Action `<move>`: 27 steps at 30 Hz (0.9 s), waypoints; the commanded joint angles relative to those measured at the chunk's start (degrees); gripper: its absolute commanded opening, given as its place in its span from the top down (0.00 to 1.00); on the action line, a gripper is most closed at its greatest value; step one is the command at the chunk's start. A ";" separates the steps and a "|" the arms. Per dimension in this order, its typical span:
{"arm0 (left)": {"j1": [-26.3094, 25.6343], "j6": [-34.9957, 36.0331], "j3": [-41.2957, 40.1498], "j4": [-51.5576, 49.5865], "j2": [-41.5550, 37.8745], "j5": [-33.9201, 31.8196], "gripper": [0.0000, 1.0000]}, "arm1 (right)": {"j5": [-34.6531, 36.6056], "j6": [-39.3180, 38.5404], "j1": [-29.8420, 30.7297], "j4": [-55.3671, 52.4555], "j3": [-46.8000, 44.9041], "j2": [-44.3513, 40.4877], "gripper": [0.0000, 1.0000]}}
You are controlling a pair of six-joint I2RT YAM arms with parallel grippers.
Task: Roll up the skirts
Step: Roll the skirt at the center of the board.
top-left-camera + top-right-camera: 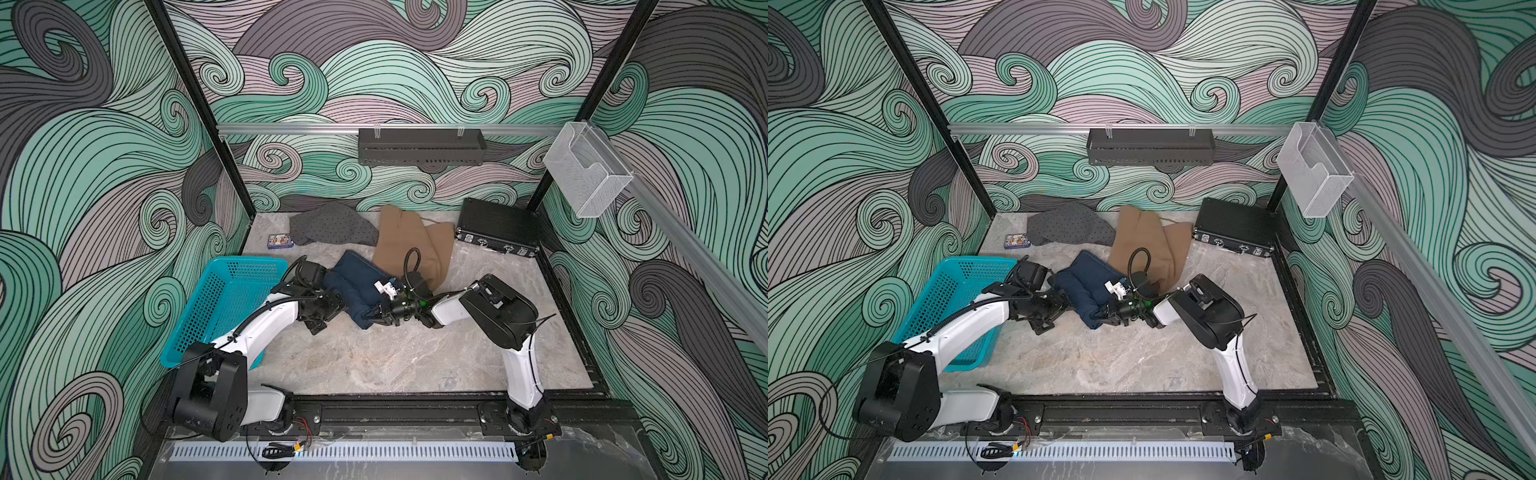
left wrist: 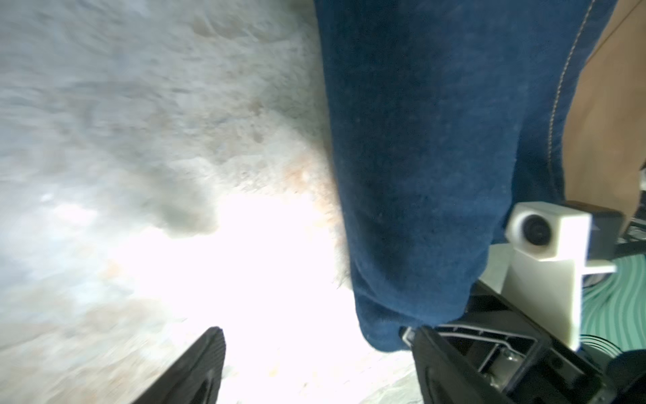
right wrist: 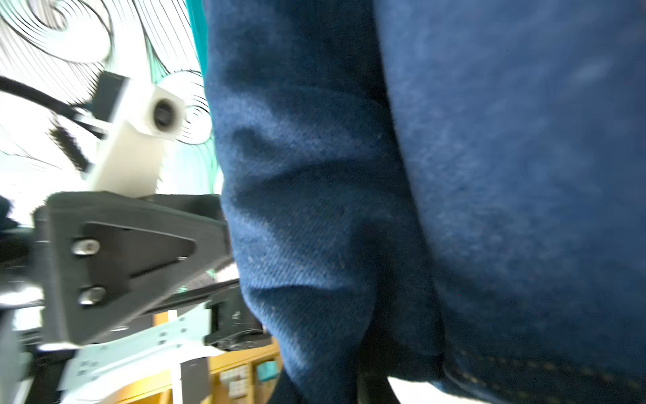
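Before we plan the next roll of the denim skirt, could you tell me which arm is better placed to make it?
Right, probably: the right gripper is shut on the denim skirt at its near corner, while the left gripper stands open beside it, holding nothing.

Matt, twill-woven denim skirt [image 3: 314,210]

Denim skirt [image 1: 353,282] mid-table [image 1: 395,357], basket [image 1: 224,303] on its left at the table edge. Behind: small box [image 1: 280,241], dotted skirt [image 1: 332,226], plain skirt [image 1: 407,245], case [image 1: 494,226], left to right. Plain skirt touches both other skirts.
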 commanded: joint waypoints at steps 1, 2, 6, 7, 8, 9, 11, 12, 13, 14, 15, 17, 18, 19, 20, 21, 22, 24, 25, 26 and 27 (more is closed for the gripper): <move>-0.28 -3.32 1.34 9.85 3.44 1.65 0.15 | -3.14 10.51 0.38 3.84 -1.53 2.71 1.00; -0.17 -3.90 1.10 11.34 4.21 1.50 0.15 | -3.33 10.16 0.38 3.21 -1.46 2.70 1.00; -0.18 -5.24 1.05 14.24 9.49 -0.06 0.16 | -3.73 10.61 0.29 2.26 -1.18 2.85 1.00; -0.20 -5.49 1.60 13.12 11.01 -1.05 0.18 | -3.74 11.26 0.32 2.89 -1.15 3.04 1.00; -0.12 -5.90 1.58 13.13 12.21 -1.53 0.19 | -3.66 11.80 0.30 3.38 -1.20 3.09 1.00; -0.10 -6.33 1.40 13.04 12.87 -2.36 0.21 | -3.77 11.82 0.30 3.29 -1.15 3.11 1.00; -0.15 -7.44 1.31 12.53 13.71 -4.48 0.30 | -3.62 11.34 0.30 2.55 -1.17 2.72 1.00; -0.23 -7.48 1.66 11.89 13.90 -5.86 0.42 | -3.67 10.99 0.30 2.23 -1.15 2.70 1.00; -0.26 -7.60 3.16 9.25 14.24 -8.16 0.60 | -3.62 10.37 0.30 1.40 -1.04 2.40 1.00; -0.31 -7.65 5.06 5.56 15.10 -10.33 0.76 | -3.40 10.05 0.32 0.83 -1.09 2.34 1.00; -0.27 -7.23 7.31 2.63 16.11 -11.78 0.84 | -3.39 9.78 0.37 0.47 -1.14 2.19 1.00; -0.28 -5.62 12.37 -3.96 19.17 -14.60 0.96 | -3.47 9.34 0.39 0.19 -1.18 1.93 1.00; -0.29 -5.34 14.28 -6.47 20.56 -15.41 1.00 | -3.40 9.09 0.38 -0.08 -1.18 1.95 1.00; -0.33 -4.71 16.18 -8.85 22.12 -16.26 1.00 | -3.44 8.65 0.38 -0.49 -1.19 1.86 1.00; -0.33 -3.90 17.67 -10.69 23.64 -16.89 1.00 | -3.33 8.18 0.38 -0.88 -1.33 1.74 1.00; -0.31 -3.15 19.33 -12.80 25.20 -17.28 1.00 | -3.09 7.85 0.38 -0.91 -1.52 1.39 1.00; -0.26 -2.29 20.76 -14.72 26.64 -17.84 1.00 | -2.74 7.35 0.38 -1.06 -1.85 0.95 1.00; -0.29 0.43 23.98 -18.86 29.72 -18.96 1.00 | -1.82 3.49 0.38 -5.05 -2.45 -1.30 0.83; -0.33 1.56 25.34 -20.81 30.87 -19.72 1.00 | -1.07 0.55 0.38 -8.11 -2.57 -2.77 0.76; -0.32 2.91 26.92 -22.99 31.96 -20.68 1.00 | 0.45 -3.88 0.38 -13.68 -2.59 -4.92 0.67; -0.32 4.30 28.12 -24.45 32.73 -21.15 1.00 | 2.94 -8.90 0.38 -19.76 -2.53 -7.33 0.59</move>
